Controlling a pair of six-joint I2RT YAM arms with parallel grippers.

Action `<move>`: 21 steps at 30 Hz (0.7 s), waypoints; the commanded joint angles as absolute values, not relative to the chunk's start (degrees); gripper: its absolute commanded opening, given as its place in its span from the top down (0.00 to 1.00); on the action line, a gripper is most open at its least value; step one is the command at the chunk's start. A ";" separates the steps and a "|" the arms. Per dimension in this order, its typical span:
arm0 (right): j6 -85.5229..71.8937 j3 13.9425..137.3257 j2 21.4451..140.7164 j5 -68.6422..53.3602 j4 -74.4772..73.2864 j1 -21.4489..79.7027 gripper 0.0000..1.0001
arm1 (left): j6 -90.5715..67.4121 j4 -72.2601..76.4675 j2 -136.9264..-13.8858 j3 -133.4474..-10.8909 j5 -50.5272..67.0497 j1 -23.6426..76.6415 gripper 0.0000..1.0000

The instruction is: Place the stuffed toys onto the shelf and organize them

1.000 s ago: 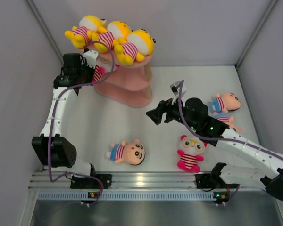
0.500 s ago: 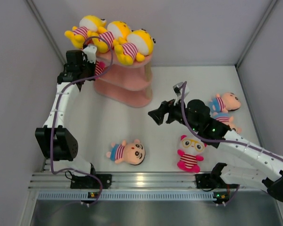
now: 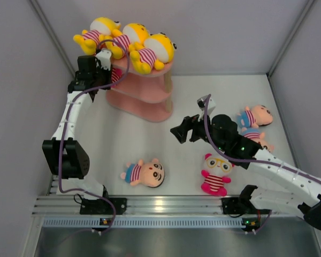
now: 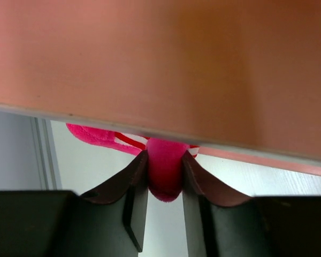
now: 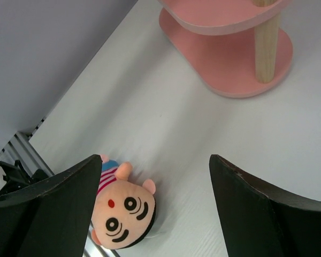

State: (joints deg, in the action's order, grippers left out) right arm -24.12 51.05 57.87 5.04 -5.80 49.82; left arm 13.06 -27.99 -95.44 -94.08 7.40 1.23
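Note:
The pink shelf (image 3: 150, 93) stands at the far left, with three yellow toys (image 3: 144, 51) lying on its top board. My left gripper (image 3: 107, 76) is at the shelf's left end, shut on a pink-and-white toy (image 3: 114, 75) at the middle tier. In the left wrist view the gripper (image 4: 165, 160) pinches a pink limb (image 4: 165, 174) just under a shelf board (image 4: 160, 64). My right gripper (image 3: 176, 131) is open and empty above the table. A peach-faced toy (image 3: 145, 173) lies in front and also shows in the right wrist view (image 5: 125, 211). A second pink-and-white toy with glasses (image 3: 216, 173) lies near the right arm.
Two more peach-faced toys (image 3: 255, 116) (image 3: 258, 137) lie at the right, partly behind the right arm. Grey walls close in the left, back and right sides. In the right wrist view the shelf's bottom board (image 5: 224, 64) and a wooden post (image 5: 266, 48) stand beyond my open gripper (image 5: 155, 160).
My left gripper has moved a little farther and closer in to the shelf's left end with the toy. My right arm has drifted slightly right and nearer.

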 commanded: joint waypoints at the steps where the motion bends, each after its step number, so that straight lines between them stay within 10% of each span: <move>1: -23.82 51.50 56.25 6.24 -5.89 49.83 0.19 | 11.69 -24.43 -94.66 -95.98 7.83 1.41 0.64; 21: -24.35 51.60 57.12 13.29 -42.60 32.88 0.01 | 13.36 -25.40 -70.50 -77.55 12.21 1.49 0.34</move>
State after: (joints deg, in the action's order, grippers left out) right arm -24.21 51.07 56.86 14.72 -30.17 35.53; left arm 12.80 -26.83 -76.09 -82.02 9.04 1.26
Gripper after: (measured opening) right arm 0.990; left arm 0.655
